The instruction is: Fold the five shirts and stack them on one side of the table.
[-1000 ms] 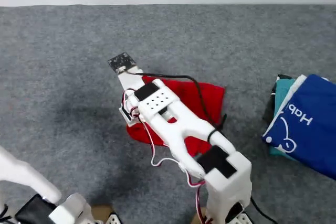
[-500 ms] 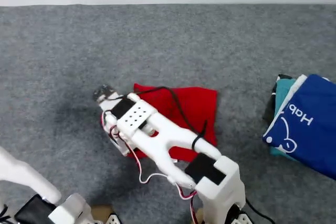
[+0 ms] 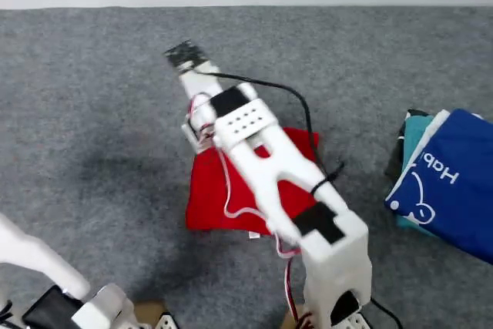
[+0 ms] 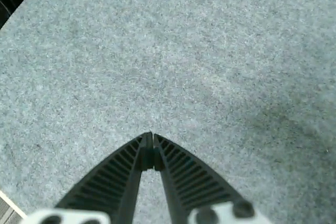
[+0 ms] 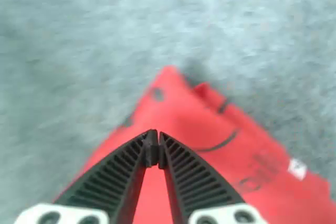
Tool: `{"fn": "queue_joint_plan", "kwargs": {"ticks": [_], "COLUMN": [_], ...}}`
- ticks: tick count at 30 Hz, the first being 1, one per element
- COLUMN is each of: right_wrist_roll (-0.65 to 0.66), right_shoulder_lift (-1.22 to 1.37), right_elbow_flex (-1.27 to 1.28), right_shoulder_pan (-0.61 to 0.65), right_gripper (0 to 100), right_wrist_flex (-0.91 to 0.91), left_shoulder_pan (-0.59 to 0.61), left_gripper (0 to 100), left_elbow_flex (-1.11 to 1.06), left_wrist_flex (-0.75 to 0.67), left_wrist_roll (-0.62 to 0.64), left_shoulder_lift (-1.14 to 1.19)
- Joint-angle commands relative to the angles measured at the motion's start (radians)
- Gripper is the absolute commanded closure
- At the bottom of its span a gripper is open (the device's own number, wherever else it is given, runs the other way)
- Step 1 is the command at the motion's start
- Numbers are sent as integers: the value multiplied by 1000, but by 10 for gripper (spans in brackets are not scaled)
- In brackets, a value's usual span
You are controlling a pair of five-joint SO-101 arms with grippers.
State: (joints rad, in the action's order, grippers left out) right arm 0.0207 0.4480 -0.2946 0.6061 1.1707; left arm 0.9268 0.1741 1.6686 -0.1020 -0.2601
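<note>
Since red shirt [image 3: 212, 190] looks soft, limp, corner hold is advised; right gripper [image 5: 153, 136] and left gripper [image 4: 153, 139] pressed together, empty

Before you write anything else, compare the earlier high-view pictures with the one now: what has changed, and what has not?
The right gripper swept toward the near left over the red shirt, then swung toward the far side of the table. The shirt's right edge drew in slightly. Nothing was visibly grasped or let go. The stack of folded shirts at the right and the left arm stayed put.
</note>
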Motion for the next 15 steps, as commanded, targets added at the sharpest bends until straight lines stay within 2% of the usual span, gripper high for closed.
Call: {"fn": "queue_joint_plan", "kwargs": {"ticks": [1, 5, 9, 12, 15], "right_wrist_roll": [58, 89, 103, 103, 101], "right_shoulder_lift": [65, 193, 332, 381, 389], "right_elbow_flex": [-52, -112, -310, -499, -664], "right_shoulder_pan": [-24, 10, 24, 22, 15], "right_gripper": [989, 989, 989, 989, 989], "right_wrist_flex": [-81, -156, -165, -76, 108], "left_shoulder_pan": [3, 3, 3, 3, 2], "left_gripper": [995, 995, 995, 995, 995], "left_elbow_flex": [2, 2, 2, 2, 2], "left_wrist_flex": [-17, -17, -17, -17, -17], "left_wrist_roll": [-5, -5, -5, -5, -6], "left_shoulder_lift": [-37, -37, -37, -37, -37]}}
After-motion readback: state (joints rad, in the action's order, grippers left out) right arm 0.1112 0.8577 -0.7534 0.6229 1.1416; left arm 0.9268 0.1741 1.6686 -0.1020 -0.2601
